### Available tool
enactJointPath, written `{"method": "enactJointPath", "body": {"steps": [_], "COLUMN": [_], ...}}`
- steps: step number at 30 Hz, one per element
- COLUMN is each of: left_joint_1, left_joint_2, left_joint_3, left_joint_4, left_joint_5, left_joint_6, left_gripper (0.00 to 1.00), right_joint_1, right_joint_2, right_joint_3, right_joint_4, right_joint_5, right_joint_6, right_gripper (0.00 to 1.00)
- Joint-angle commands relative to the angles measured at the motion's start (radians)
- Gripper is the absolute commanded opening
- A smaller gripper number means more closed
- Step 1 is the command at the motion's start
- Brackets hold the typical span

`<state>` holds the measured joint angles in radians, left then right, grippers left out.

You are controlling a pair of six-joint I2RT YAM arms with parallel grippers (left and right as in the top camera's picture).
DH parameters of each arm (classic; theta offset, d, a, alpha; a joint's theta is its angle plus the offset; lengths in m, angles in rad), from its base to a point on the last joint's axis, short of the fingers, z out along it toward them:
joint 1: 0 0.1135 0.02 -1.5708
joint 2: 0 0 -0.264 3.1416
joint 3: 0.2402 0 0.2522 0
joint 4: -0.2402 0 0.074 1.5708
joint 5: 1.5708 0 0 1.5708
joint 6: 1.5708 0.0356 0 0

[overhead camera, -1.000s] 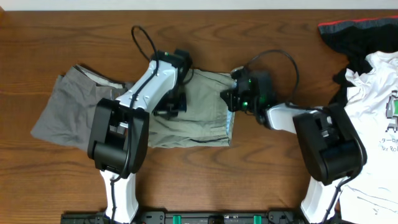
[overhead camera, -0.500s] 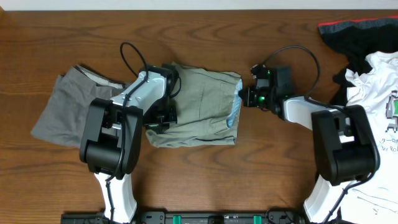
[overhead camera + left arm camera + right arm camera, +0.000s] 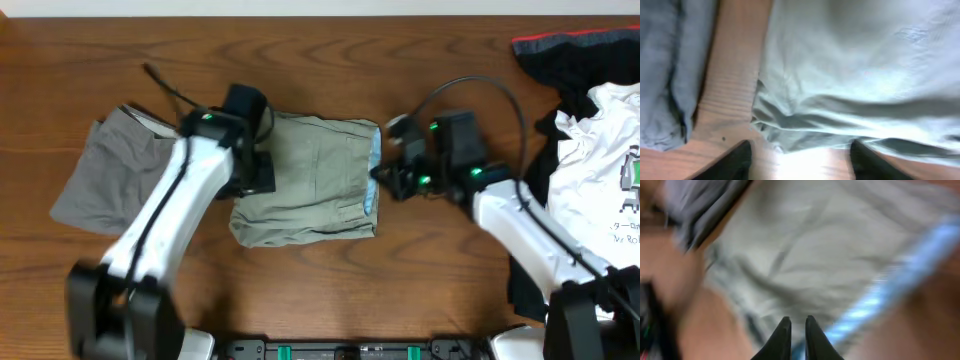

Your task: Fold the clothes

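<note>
Bench (image 3: 320,60): brown wood.
T-shirt (image 3: 590,190): white, printed, heaped at the right edge.
Khaki shorts (image 3: 310,180): folded flat mid-bench, blue waistband lining facing right. Probably light, soft, limp cotton; best taken at waistband corners or doubled hems.
Grey shorts (image 3: 100,185): toward the left edge.
Black garment (image 3: 580,55): far right corner.
Left pincer (image 3: 799,161): spread, empty, at the khaki pair's left edge.
Right pincer (image 3: 795,336): pressed together, by the waistband.

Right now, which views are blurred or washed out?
Overhead: khaki shorts sharp, left arm smeared by motion. Left wrist: soft focus, glare on the table at the bottom edge. Right wrist: heavy blur, blue waistband lining streaked.
</note>
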<state>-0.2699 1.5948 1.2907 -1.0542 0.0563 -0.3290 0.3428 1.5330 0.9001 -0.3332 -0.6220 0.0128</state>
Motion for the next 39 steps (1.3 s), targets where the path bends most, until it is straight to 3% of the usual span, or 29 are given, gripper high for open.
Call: {"method": "enactJointPath", "body": {"steps": [1, 4, 7, 12, 17, 21, 31, 39], "left_joint_1": [0.005, 0.005, 0.005, 0.007, 0.018, 0.034, 0.078, 0.081], "left_joint_2": [-0.080, -0.117, -0.125, -0.123, -0.117, -0.087, 0.114, 0.300], "left_joint_3": [0.008, 0.008, 0.008, 0.007, 0.007, -0.006, -0.129, -0.129], "left_joint_4": [0.013, 0.018, 0.013, 0.002, 0.002, 0.011, 0.224, 0.326], "left_joint_5": [0.004, 0.003, 0.003, -0.004, -0.004, 0.024, 0.394, 0.523], "left_joint_6": [0.003, 0.004, 0.008, 0.015, 0.015, 0.014, 0.010, 0.007], "left_gripper": [0.74, 0.79, 0.82, 0.87, 0.91, 0.96, 0.98, 0.98], "right_joint_1": [0.093, 0.145, 0.151, 0.090, 0.024, -0.023, -0.096, -0.100], "right_joint_2": [0.042, 0.113, 0.212, 0.294, 0.290, 0.290, 0.290, 0.290], "right_joint_3": [-0.008, -0.011, -0.011, -0.011, -0.010, -0.008, -0.008, -0.008], "right_joint_4": [-0.028, -0.046, -0.062, -0.142, -0.193, -0.193, -0.232, -0.231], "right_joint_5": [0.047, 0.176, 0.319, 0.522, 0.706, 0.708, 0.704, 0.700], "right_joint_6": [-0.100, -0.094, 0.002, 0.211, 0.249, 0.250, 0.264, 0.264], "right_gripper": [0.10, 0.10, 0.09, 0.05, 0.05, 0.06, 0.06, 0.07]}}
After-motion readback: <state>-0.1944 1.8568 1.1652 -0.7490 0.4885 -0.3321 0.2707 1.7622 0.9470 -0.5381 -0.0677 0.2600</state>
